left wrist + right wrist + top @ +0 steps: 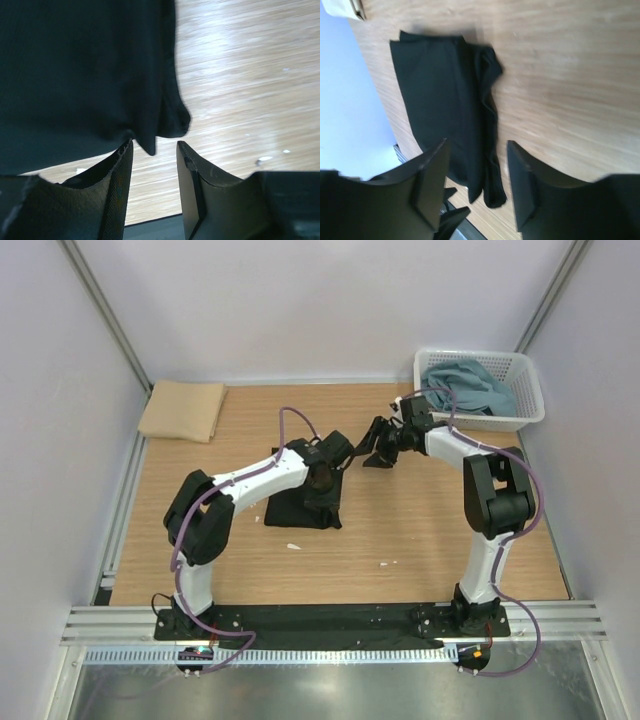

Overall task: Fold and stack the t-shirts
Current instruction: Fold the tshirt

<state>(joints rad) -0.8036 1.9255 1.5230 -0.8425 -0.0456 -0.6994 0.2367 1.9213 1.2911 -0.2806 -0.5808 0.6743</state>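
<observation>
The folded black cloth t-shirt [300, 510] lies flat in the middle of the light wooden tabletop [420, 530]. The left pincer [154, 145] hangs at its edge, fingers apart, holding nothing. The right pincer [477, 145] is wide and empty too. Far left lies a folded tan t-shirt [182, 410]. Far right, a blue-grey t-shirt [468, 385] sits bunched in a white plastic basket [530, 405].

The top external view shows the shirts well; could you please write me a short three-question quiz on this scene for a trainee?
1. True or false: the black t-shirt lies inside the white basket.
2. Where is the blue-grey t-shirt? A in the basket; B on the bare wood; C in a gripper.
3. Fill in: the left gripper and right gripper are both ___.
Key: 1 false; 2 A; 3 open.
</observation>
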